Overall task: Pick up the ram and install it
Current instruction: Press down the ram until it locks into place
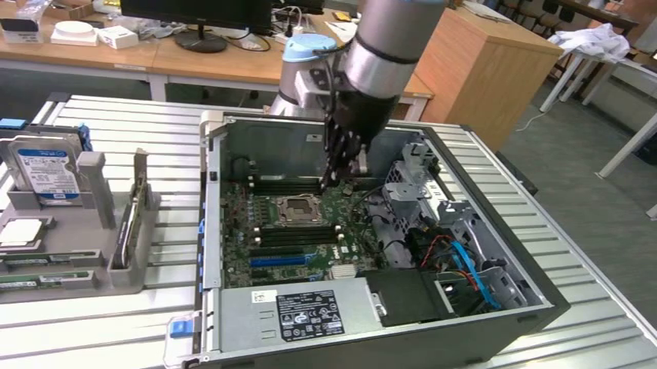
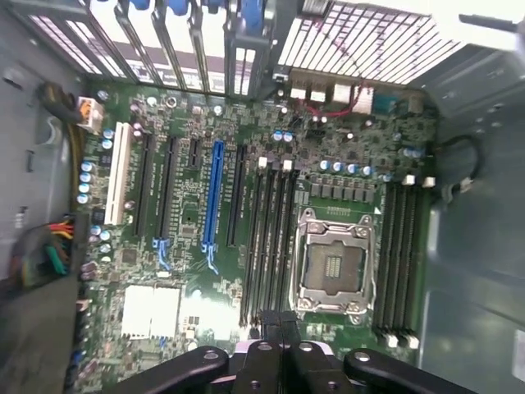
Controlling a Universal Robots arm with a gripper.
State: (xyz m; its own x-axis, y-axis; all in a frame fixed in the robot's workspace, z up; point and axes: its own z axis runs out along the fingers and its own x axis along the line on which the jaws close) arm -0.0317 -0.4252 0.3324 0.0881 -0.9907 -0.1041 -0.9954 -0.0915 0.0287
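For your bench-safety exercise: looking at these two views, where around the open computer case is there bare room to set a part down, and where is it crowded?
Bare slatted table lies on the exterior view's right of the computer case, and in a strip between the case and the grey parts holder. Crowded: the holder with its hard drive, and the motherboard beneath the gripper.

One open computer case (image 1: 238, 131), one motherboard (image 2: 344, 156), one arm working inside.

One empty CPU socket (image 2: 335, 264) is on view, with two banks of black RAM slots, one on each side of it. There's one blue expansion slot (image 2: 215, 193) and one white one (image 2: 119, 172). One power supply (image 1: 298, 310) sits in the case, and one hard drive (image 1: 46, 171) stands on the grey rack (image 1: 103, 254) outside.
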